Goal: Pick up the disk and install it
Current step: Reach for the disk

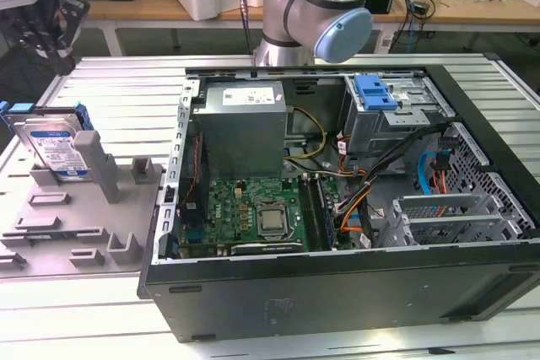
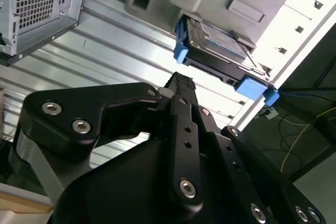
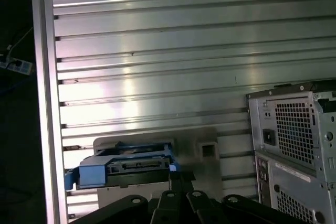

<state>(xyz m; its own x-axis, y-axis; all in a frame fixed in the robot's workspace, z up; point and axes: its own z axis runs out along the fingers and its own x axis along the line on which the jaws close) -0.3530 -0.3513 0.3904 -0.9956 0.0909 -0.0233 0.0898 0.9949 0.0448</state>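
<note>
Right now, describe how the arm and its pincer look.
The arm is a silver-grey metal tube with rounded light-blue joint caps. The pincer in the second wrist view is matte black, built of flat angular links joined by silver screws.

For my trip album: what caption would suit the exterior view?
The disk stands on edge in its grey holder, beside the open computer case.
</note>
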